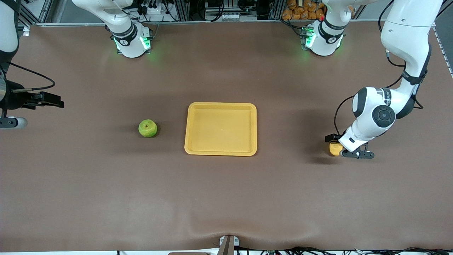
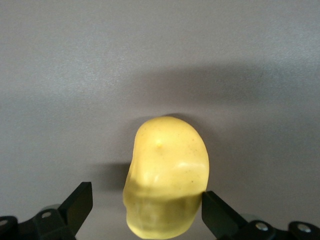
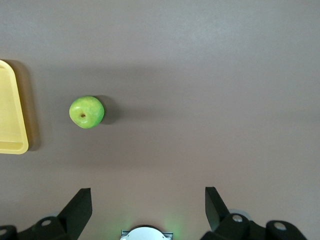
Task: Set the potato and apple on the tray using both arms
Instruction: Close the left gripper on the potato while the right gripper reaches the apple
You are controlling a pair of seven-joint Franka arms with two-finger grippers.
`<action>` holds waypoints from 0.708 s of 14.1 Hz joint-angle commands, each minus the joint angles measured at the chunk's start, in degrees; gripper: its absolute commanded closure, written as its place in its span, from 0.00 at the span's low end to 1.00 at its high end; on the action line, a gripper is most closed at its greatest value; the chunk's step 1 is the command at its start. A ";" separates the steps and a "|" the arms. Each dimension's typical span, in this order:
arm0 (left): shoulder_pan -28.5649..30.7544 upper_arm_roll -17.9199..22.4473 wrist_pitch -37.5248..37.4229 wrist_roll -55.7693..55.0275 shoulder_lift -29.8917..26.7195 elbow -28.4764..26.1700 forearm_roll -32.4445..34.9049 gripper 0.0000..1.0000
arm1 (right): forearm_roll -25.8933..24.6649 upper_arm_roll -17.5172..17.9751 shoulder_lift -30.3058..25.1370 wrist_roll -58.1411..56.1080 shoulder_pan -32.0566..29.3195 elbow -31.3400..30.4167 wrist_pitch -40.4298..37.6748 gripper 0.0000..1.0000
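The left pincer (image 1: 342,150) was down at the bench (image 1: 226,198), toward the left arm's end, straddling the potato (image 1: 334,148). From its wrist view the fingers (image 2: 75,205) stood open around the potato (image 2: 166,176): one pad looked to be just meeting the skin, the other stood clear of it with bench showing between. So nothing was gripped yet, as far as I could judge; the potato seemed to lie on the bench, well apart from the tray (image 1: 191,148).

The right pincer (image 1: 53,102) hung high over the right arm's end of the bench, already moving. Its wrist view showed the fingers (image 3: 77,207) spread wide with nothing between them. The apple (image 1: 147,128) sat on the bench near the tray's edge on that arm's side, stem dimple up, untouched; in the right wrist view it (image 3: 86,112) lay a short way from the tray's corner (image 3: 15,145).

The tray itself lay bare in the middle of the bench, between the two fruits.

The step in hand looked like the grasp on the potato. Next, I reckoned, the left pincer would need to close squarely across the potato's narrow waist before lifting, since the lump is rounded and could roll out of a one-sided pinch. The right arm would have to come down over the apple.
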 commanded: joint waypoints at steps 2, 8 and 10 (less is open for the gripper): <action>0.24 -0.08 2.51 -2.32 1.26 -0.38 1.52 0.00 | 0.93 0.44 1.64 2.16 0.61 -0.05 1.33 0.00; -0.03 -0.08 3.13 -3.02 2.14 -0.21 1.52 0.00 | 3.38 0.53 2.17 3.40 2.28 -6.55 6.61 0.00; -0.11 -0.08 3.13 -3.11 2.14 -0.12 1.52 0.19 | 5.93 0.53 2.17 3.66 2.28 -8.49 7.84 0.00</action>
